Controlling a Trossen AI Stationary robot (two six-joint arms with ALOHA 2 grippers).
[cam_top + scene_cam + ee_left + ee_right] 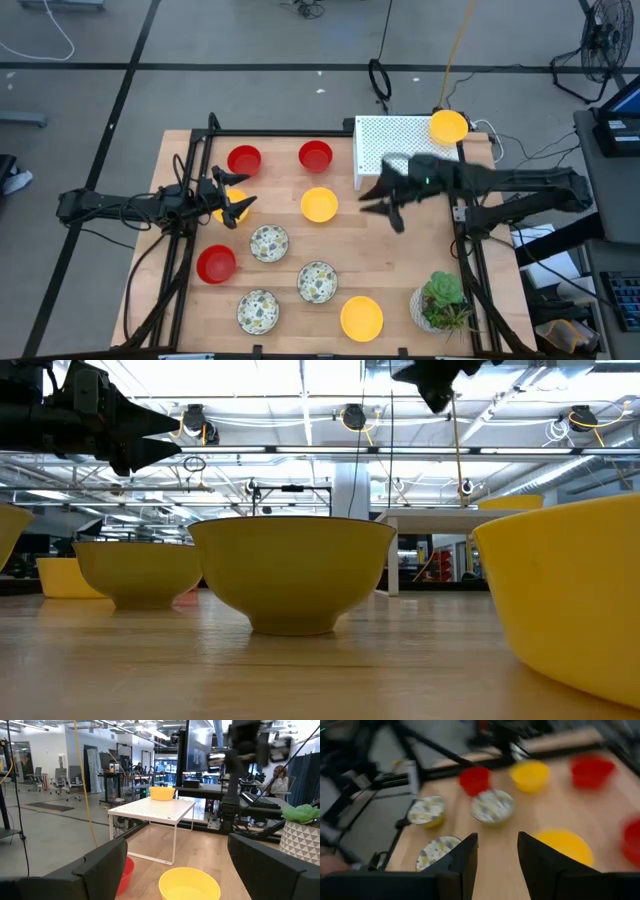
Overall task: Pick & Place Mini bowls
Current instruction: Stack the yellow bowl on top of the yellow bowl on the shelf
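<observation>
Several mini bowls stand on their bases on the wooden table point(400, 265): red ones point(244, 160) point(315, 155) point(216, 263), yellow ones point(319, 204) point(361, 317), speckled ones point(268, 243) point(317, 281) point(258, 311). Another yellow bowl point(449, 126) sits on top of the white perforated rack point(400, 150). My left gripper point(230, 200) point(177, 845) is open and hovers over a partly hidden yellow bowl point(236, 200). My right gripper point(385, 205) point(497, 840) is open in the air between the rack and the middle yellow bowl point(565, 845).
A white pot with a green plant point(440, 300) stands near the table's right near corner. The rack fills the far right part of the table. Black frame rails point(185, 250) run along the left and right sides. Bare wood lies between the rack and the plant.
</observation>
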